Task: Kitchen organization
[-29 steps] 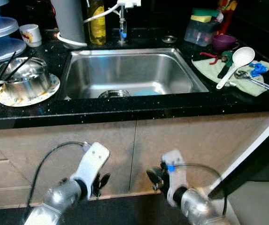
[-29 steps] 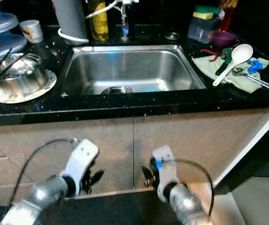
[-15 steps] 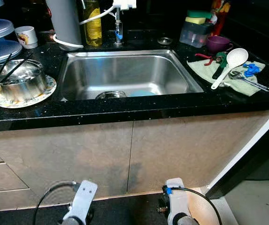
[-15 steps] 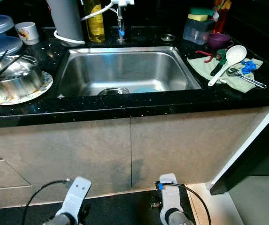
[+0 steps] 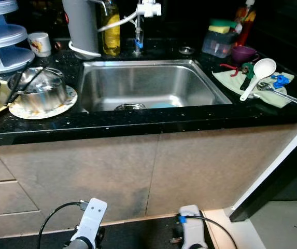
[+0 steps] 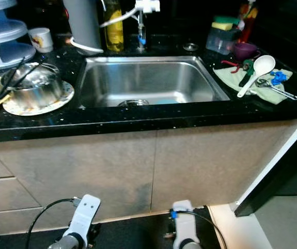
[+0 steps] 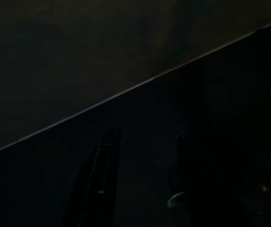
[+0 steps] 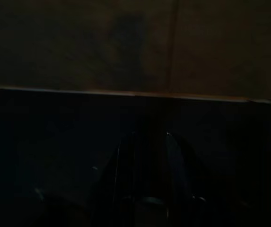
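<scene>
Two idle claws, left claw (image 7: 140, 179) parted, right claw (image 8: 147, 156) narrowly gapped, both empty, below rectangular brushed-steel sink (image 5: 148, 88).

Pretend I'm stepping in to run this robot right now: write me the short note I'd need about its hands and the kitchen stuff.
Left gripper: low in front of the cabinet doors, fingers apart, holding nothing.
Right gripper: also hanging low by the cabinets; too dark to judge its fingers.
Sink: nearly bare, only a bluish item near the drain.
Left counter: steel bowl on a patterned plate, chopsticks across it; cup behind.
Right counter: white ladle and small tools on a green cloth; purple cup and sponge tub behind.
Done: nothing visibly sorted.
Left: probably the bowl and plate, then the utensils.
</scene>
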Robot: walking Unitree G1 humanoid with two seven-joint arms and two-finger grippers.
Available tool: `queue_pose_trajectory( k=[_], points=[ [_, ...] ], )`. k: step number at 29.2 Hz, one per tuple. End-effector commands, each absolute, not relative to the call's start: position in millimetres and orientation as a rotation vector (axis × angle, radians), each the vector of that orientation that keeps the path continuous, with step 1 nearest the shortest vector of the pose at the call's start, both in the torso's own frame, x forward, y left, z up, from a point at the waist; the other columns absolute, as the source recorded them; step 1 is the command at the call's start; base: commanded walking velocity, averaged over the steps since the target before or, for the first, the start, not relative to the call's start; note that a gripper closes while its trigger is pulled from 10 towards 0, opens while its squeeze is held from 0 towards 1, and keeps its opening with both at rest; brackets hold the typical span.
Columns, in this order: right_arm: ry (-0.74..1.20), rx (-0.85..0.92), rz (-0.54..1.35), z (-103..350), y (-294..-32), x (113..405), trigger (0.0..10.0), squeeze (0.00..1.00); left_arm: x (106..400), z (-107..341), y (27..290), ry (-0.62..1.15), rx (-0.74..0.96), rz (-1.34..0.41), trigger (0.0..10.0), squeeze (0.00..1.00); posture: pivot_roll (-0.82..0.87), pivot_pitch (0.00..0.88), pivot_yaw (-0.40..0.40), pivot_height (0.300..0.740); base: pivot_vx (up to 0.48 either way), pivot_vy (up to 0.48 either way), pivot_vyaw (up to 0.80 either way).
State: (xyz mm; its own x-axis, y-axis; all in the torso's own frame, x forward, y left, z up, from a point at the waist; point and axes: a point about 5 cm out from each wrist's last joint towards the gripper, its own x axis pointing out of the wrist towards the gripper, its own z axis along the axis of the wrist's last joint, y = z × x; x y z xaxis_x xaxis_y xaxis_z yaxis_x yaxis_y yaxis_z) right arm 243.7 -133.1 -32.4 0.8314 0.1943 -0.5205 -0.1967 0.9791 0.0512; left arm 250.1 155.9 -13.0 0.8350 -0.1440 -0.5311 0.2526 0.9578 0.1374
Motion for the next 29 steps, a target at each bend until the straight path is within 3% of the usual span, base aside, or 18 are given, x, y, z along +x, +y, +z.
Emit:
queue_pose_trajectory(
  k=[1,18,29],
  points=[
    [0.565,-0.001,0.191,-36.8,-137.9,239.4,10.0,0.00,247.9,-16.3,154.7,0.556,0.202,-0.215,10.0,0.00,-0.04,0.154,-0.025,0.740,0.000,0.394,0.00],
    [0.569,0.088,0.229,-36.5,-127.1,244.0,10.0,0.00,254.4,-15.1,156.9,0.532,0.206,-0.220,10.0,0.00,-0.03,0.153,-0.023,0.740,0.000,0.400,0.00],
    [0.566,0.103,0.219,-38.5,-130.0,241.8,10.0,0.00,255.6,-15.5,157.1,0.527,0.211,-0.234,10.0,0.00,-0.03,0.143,-0.017,0.740,0.000,0.393,-0.69]
  ],
)
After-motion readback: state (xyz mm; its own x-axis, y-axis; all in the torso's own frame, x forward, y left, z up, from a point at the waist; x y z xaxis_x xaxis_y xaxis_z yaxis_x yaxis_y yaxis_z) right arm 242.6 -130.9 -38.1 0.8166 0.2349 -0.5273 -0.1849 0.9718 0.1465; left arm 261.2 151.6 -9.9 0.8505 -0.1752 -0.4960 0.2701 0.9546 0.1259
